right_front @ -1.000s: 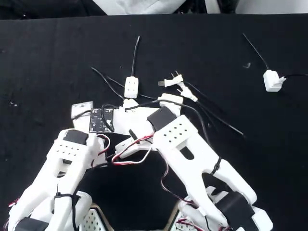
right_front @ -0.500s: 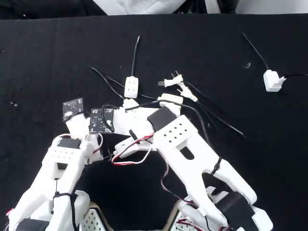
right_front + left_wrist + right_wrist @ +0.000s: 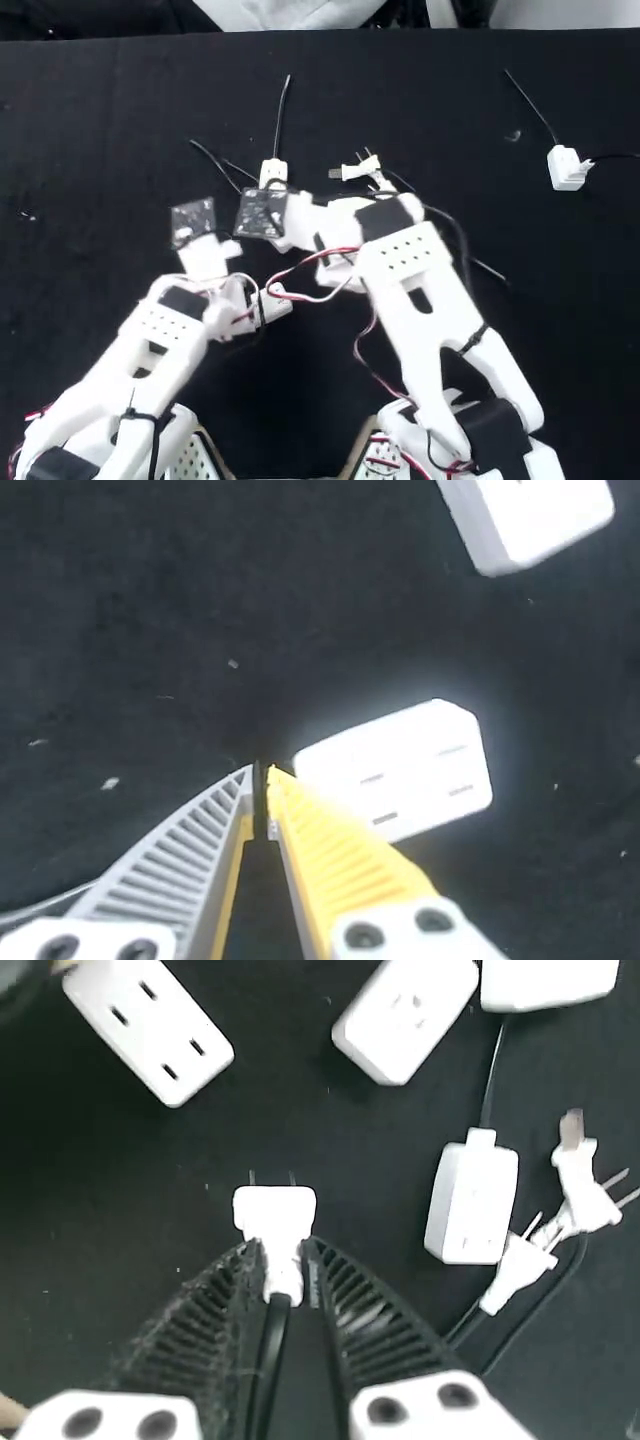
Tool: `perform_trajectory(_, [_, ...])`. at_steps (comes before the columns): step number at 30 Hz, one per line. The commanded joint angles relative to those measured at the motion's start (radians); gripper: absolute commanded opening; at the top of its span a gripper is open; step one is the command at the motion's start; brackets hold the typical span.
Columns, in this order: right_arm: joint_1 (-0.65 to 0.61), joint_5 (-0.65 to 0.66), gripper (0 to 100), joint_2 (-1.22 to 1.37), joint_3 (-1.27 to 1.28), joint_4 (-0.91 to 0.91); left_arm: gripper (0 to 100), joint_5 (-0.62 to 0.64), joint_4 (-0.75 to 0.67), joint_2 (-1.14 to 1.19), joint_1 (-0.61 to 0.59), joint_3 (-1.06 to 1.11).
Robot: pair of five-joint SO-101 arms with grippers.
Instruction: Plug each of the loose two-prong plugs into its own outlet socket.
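My right gripper [image 3: 280, 1252] is shut on a white two-prong plug [image 3: 274, 1214], its prongs facing a white outlet socket [image 3: 150, 1030] with slot pairs a short way ahead. My left gripper [image 3: 262, 776] is shut with nothing in it, its tips beside another white outlet socket [image 3: 400, 770] lying on the cloth. In the high view the right arm [image 3: 410, 270] stretches toward the corded socket [image 3: 272, 172] at the table's middle, and the left arm [image 3: 170, 330] sits beside it. Two loose plugs [image 3: 362, 170] lie just right of that socket.
A black cloth [image 3: 100, 130] covers the table. A white adapter [image 3: 567, 167] on a thin cord lies at the far right. Black cords [image 3: 470, 262] trail between the plugs and the right arm. More white blocks [image 3: 405, 1020] and a corded socket [image 3: 470, 1205] lie near the held plug.
Both arms have pushed away from their bases toward the sockets. The right arm's wrist swung forward and right over the white blocks; the left arm's wrist shifted right and forward.
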Motion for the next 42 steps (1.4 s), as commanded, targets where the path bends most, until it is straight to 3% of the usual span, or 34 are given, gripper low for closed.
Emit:
perform_trajectory(1, [0.055, 0.015, 1.1, -0.064, -0.048, 0.011, 3, 0.014, -0.055, 0.002, 0.022, 0.015])
perform_trajectory(10, [0.057, 0.009, 1.1, -0.202, -0.042, 0.014, 3, 0.014, -0.068, 0.002, 0.028, -0.067])
perform_trajectory(20, [0.055, 0.009, 1.1, -0.271, 0.071, 0.018, 3, 0.014, -0.377, 0.098, 0.021, -0.039])
perform_trajectory(22, [0.055, 0.009, 1.1, -0.275, 0.071, 0.018, 3, 0.014, -0.304, 0.101, -0.002, -0.064])
perform_trajectory(27, [0.028, 0.014, 1.1, -0.274, 0.099, -0.003, 3, 0.014, 0.086, 0.017, -0.036, -0.171])
perform_trajectory(29, [-0.005, 0.026, 1.1, -0.272, 0.142, -0.057, 3, 0.014, 0.172, -0.015, -0.035, -0.183])
perform_trajectory(33, [-0.061, 0.071, 1.1, -0.217, 0.173, -0.107, 3, 0.021, 0.164, -0.038, -0.027, -0.127])
perform_trajectory(42, [-0.060, 0.078, 1.1, 0.024, -0.010, -0.081, 3, 0.084, 0.157, -0.051, 0.085, -0.045])
